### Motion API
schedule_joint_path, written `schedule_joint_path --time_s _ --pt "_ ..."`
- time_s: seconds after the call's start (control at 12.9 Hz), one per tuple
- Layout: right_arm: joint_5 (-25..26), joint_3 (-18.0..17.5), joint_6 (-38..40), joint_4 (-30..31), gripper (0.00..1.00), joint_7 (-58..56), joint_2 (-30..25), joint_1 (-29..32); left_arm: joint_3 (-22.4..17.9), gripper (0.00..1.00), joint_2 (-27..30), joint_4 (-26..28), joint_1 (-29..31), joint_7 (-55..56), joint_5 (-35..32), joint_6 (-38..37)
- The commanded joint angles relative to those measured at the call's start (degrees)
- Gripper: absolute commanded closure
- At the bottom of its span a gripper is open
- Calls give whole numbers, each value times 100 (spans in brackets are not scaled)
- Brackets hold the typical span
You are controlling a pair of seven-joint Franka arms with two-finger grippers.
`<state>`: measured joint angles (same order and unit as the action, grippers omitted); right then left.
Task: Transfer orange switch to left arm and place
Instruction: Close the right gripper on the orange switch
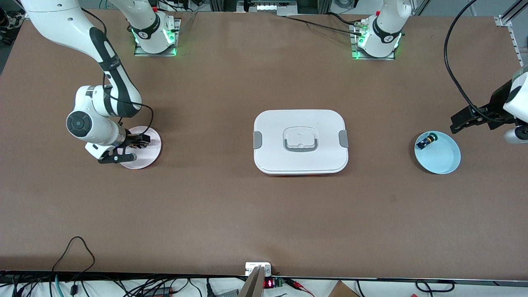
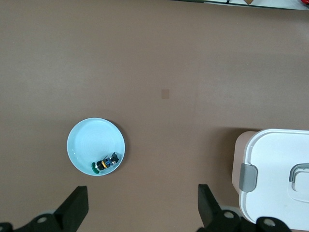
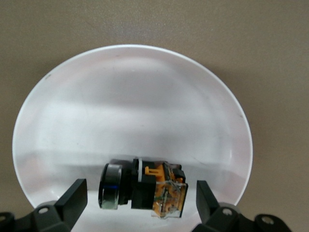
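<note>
between right end effector point(image 3: 140, 205) fingers, orange switch point(image 3: 142, 188) on pink plate point(image 3: 130, 111).

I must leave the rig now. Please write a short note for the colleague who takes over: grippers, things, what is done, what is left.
Right gripper: open, low over the pink plate, fingers either side of the orange switch, not closed on it.
Left gripper: open, waiting in the air by the blue plate, which holds a black switch.
Box: mid-table, between the plates.
Done: approach only.
Left: grasp, hand over to the left arm, keeping off the box.
</note>
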<state>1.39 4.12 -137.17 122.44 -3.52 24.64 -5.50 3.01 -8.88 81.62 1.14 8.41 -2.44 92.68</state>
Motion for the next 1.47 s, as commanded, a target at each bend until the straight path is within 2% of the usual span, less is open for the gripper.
schedule_joint_path --time_s 0.0,0.93,1.01,1.24,1.4 --pt "-113 -26 -125 96 0 -175 14 22 15 0 -88 -156 1 -103 -125 -13" --pt "-289 -87 -231 140 2 -448 120 66 24 0 -88 -156 9 -94 -125 -13" --pt "-289 -87 -231 140 7 -448 120 66 24 0 -88 -156 1 -94 -125 -13" --pt "-289 -96 -187 123 44 -448 111 58 24 0 -88 -156 9 -94 -125 -13" --pt "-280 -105 -169 105 59 -456 93 57 24 0 -88 -156 9 -102 -125 -13"
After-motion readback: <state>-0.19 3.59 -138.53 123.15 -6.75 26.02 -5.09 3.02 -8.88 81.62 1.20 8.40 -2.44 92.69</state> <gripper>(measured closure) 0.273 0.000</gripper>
